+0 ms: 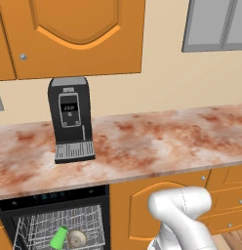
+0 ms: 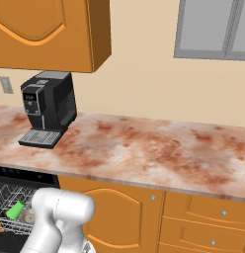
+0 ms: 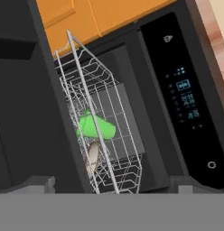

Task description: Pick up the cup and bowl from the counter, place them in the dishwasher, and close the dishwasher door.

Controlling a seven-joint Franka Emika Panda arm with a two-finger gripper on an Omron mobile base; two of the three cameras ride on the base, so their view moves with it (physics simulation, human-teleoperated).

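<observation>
The cup [image 1: 58, 238] and the bowl [image 1: 77, 238] are both already inside the dishwasher [image 1: 54, 215], lying side by side in the wire rack [image 1: 40, 229] — the cup on its side, the bowl just beside it, close enough that I cannot say if they touch. From the hand view the same pair is seen through the wires: the cup [image 3: 95, 127] above and the bowl [image 3: 92, 155] leaning on its edge under it, so they rest where they were put down and not neatly upright. The tabletop [image 1: 157, 141] carries a coffee machine [image 1: 70, 118] near the wall, standing well apart from the work. The arm [image 1: 184, 217] is folded low in front of the orange cabinets [image 1: 152, 210], and its hand looks along the open machine, with the control strip [image 3: 184, 101] on one side and a big black surface on the other, which I think is the door [image 3: 23, 113], not yet shut. The claw [image 3: 112, 182] stands wide and released, with nothing between its two tips; this makes sense, because both dishes are delivered and it needs no grasp now. I judge that only the last step remains — to push the door up until it closes. For this the hand must come under or behind the panel, and the rack should sit fully inside first, otherwise the door may catch on it.
</observation>
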